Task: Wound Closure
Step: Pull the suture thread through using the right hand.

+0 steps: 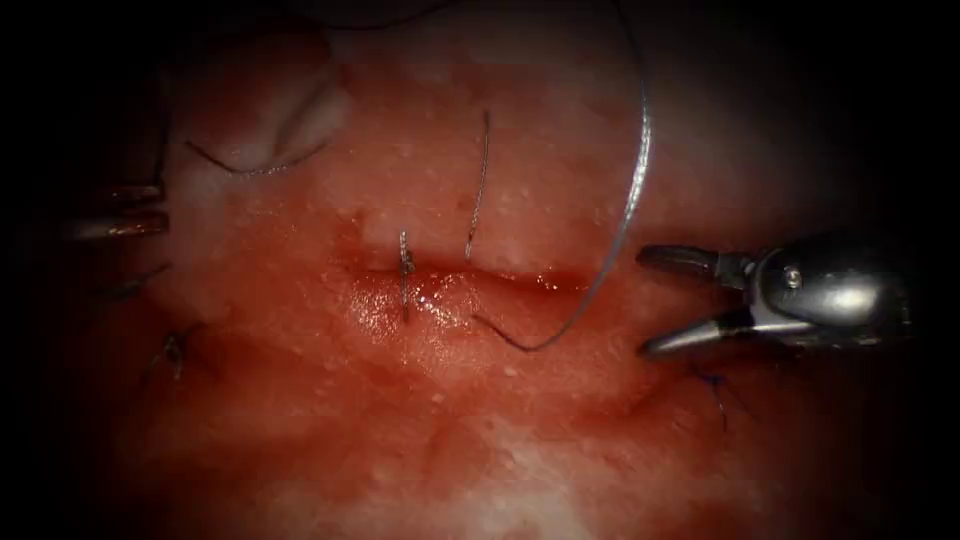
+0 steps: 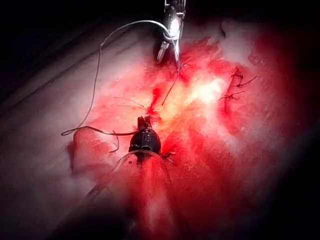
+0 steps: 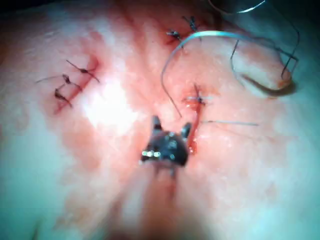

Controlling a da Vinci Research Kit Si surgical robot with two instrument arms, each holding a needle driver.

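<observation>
The right claw [image 1: 645, 305] is held apart and empty, just right of the cut [image 1: 470, 285]. The left claw [image 1: 115, 215] sits at the left edge; its state cannot be told. Thread [image 1: 625, 215] arcs from tissue [image 1: 420, 460] beside a knot [image 1: 405, 265]; no needle is made out.

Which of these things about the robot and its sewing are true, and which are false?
1. The right tool has its jaws open and holds nothing. True.
2. A stitch crosses the cut. True.
3. The right tool is on the cut's left side. False: it is on the right side.
4. The thread is pulled straight and tight. False: it bends in a long loose curve beside the right tool.
5. The tissue is dry. False: red fluid shines wet along the cut.
</observation>
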